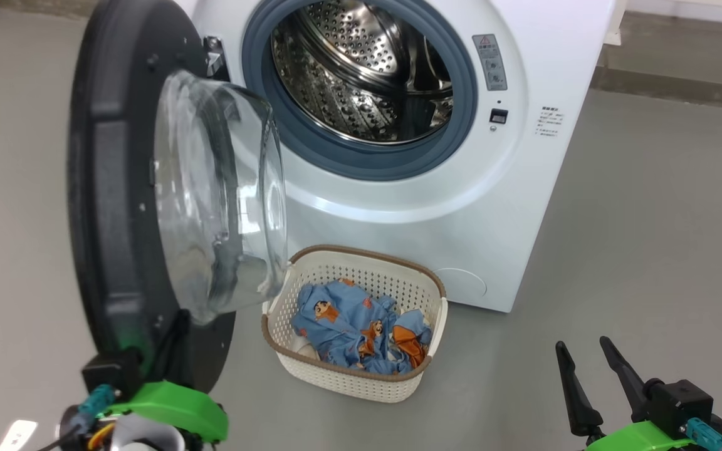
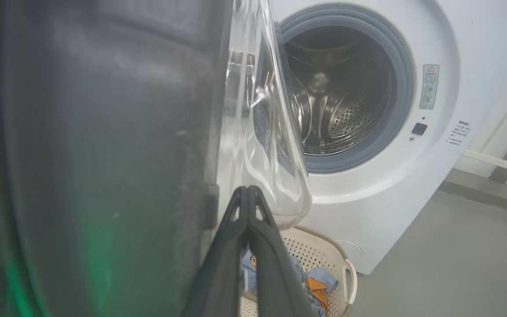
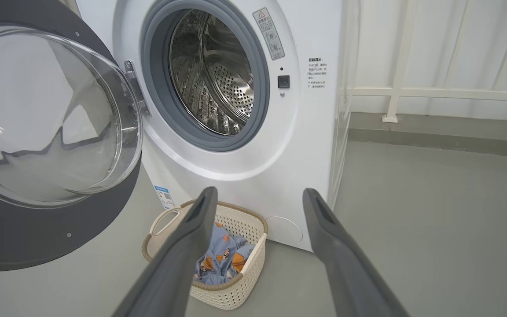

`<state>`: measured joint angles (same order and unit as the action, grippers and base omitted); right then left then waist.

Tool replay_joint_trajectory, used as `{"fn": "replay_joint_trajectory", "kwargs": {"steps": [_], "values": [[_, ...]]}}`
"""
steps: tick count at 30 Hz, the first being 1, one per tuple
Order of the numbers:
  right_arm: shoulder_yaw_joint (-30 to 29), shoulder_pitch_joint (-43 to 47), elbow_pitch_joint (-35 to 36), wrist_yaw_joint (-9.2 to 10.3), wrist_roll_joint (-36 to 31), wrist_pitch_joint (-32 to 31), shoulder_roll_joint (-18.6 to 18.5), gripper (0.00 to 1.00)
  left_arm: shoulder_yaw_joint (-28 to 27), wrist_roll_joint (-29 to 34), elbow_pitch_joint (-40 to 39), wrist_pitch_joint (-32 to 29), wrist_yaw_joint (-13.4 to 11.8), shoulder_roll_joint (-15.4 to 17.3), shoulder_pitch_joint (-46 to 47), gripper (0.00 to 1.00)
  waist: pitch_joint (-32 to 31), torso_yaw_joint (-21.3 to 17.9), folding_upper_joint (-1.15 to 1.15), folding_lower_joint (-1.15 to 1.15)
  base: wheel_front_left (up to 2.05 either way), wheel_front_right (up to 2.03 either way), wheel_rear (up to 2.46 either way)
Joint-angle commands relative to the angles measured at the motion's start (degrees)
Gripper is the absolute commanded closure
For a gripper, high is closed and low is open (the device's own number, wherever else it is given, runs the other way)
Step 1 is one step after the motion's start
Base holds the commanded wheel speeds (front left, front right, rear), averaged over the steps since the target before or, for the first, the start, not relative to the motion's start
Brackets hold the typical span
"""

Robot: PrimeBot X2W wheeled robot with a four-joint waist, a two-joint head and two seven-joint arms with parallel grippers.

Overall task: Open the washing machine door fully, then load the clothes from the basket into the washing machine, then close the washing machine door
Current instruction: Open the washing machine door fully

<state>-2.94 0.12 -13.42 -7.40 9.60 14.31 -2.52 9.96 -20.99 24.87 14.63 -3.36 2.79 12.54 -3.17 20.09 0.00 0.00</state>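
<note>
The door stands open, its glass overhanging the basket that holds the clothes. The left end effector, pressed together, sits beside the door's inner face. If it slips off, the door may block the reach. The right end effector hangs spread.

Nothing fully legible. On the washing machine front there is a grey sticker right of the drum opening, with a red warning triangle at the top and small pictograms below; wording unreadable. Further right is a block of small black print, several lines, characters too fine to make out. The right wrist view shows a blue-and-white label low on the front, fine print unreadable.
</note>
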Motion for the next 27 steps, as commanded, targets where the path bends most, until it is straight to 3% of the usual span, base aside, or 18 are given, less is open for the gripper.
{"fn": "replay_joint_trajectory", "kwargs": {"steps": [1,17,27], "values": [[1.61,-0.85,1.29,-0.09,-0.85,0.69,-0.36,0.00,-3.94,-0.23,-2.05,0.37,-1.09,2.34,1.11,1.00,0.85,0.47,0.00,0.00,0.00,0.00,0.00],[2.57,-2.93,1.68,-0.09,-6.15,0.69,-0.36,0.00,-16.50,-1.33,-3.81,0.37,-1.96,5.60,2.47,1.00,6.61,1.44,0.00,0.00,0.00,0.00,0.00],[3.37,-4.06,3.23,-0.09,-9.48,-1.03,-0.68,0.00,-23.98,-1.45,-1.20,0.37,-1.29,9.41,6.43,1.00,11.03,1.13,0.00,0.00,0.00,0.00,0.00]]}}
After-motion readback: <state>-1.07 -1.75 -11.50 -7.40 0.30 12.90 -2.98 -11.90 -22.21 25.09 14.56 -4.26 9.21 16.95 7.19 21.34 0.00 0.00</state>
